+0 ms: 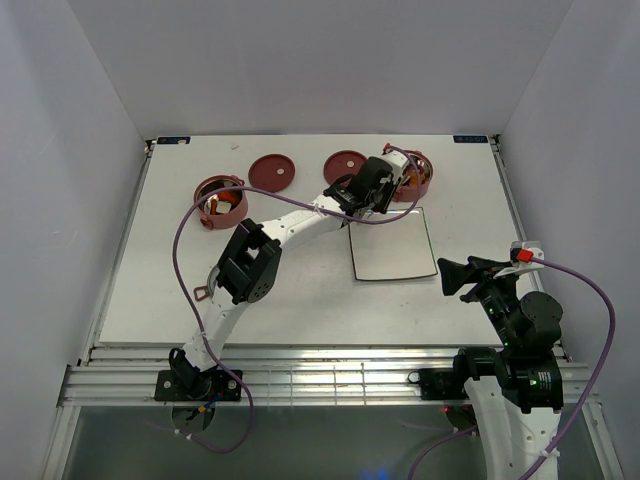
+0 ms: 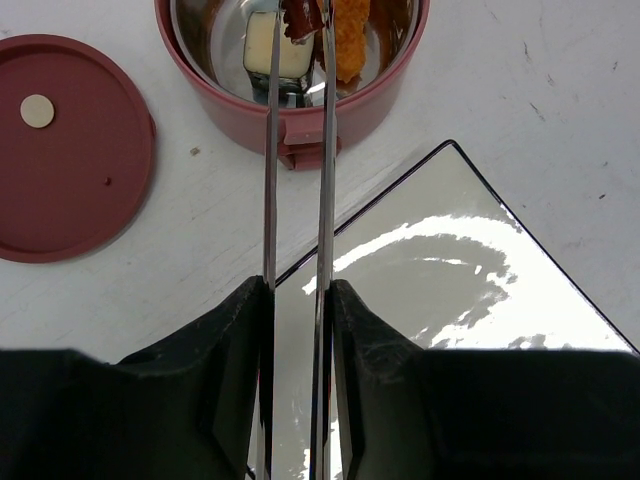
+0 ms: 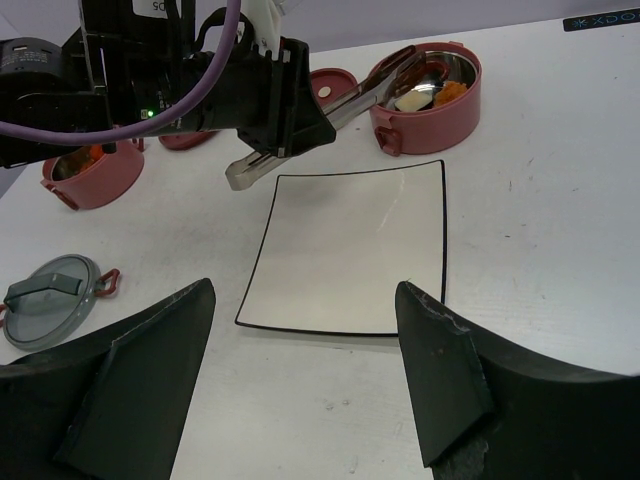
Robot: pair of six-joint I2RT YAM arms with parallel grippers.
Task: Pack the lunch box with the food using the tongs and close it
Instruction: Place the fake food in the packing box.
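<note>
Top external: left arm (image 1: 290,225) outstretched toward bowl (image 1: 427,175)

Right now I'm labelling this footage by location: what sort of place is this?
Probably a robotics lab test cell, not a kitchen: bare white walls box in a white table, and the left arm and right arm are bolted to an aluminium rail at its edge.

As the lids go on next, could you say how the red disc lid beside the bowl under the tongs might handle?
The lid looks thin, rigid and probably light. Lying flat on the table, its low rim may be hard to grasp. Pushed, it would likely slide rather than tip.
</note>
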